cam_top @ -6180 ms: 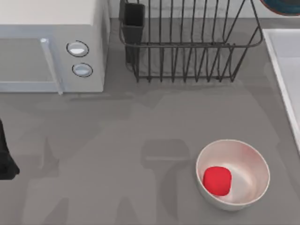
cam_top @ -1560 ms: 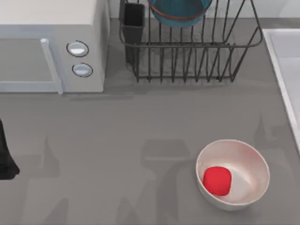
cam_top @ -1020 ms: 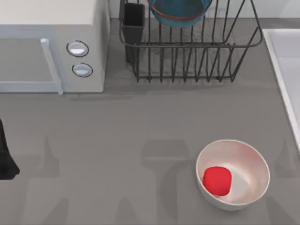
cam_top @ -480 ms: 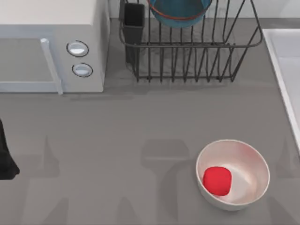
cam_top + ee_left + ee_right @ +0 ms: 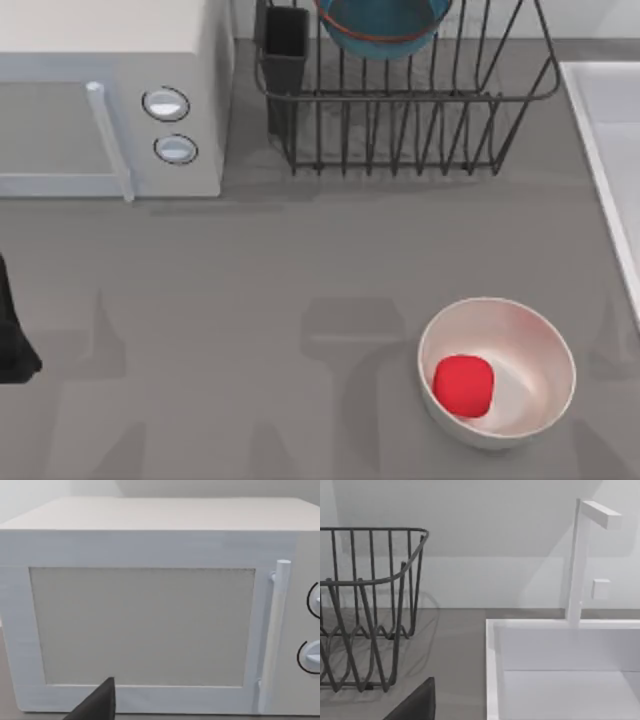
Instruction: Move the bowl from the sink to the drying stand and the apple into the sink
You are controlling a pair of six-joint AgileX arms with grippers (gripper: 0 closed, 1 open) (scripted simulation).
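Observation:
The teal-blue bowl (image 5: 380,24) with its orange-red rim line sits in the black wire drying stand (image 5: 405,110) at the back of the table, cut off by the top view's upper edge. The red apple (image 5: 463,385) lies inside a glossy white bowl (image 5: 530,345) near the front right. The pale sink (image 5: 612,140) runs along the right edge; the right wrist view looks at the sink's rim (image 5: 492,670) and the drying stand (image 5: 370,605). A dark part of my right gripper (image 5: 415,706) shows there. My left gripper (image 5: 97,705) is parked facing the microwave.
A white microwave (image 5: 110,100) with two round knobs fills the back left, seen close up as the microwave (image 5: 145,615) in the left wrist view. A white faucet (image 5: 580,560) rises behind the sink. My left arm (image 5: 10,340) is at the left edge. Grey tabletop lies between.
The bowl, at the top right corner six seconds ago, now rests in the drying stand. Over the last second only faint shadows at the right have shifted.

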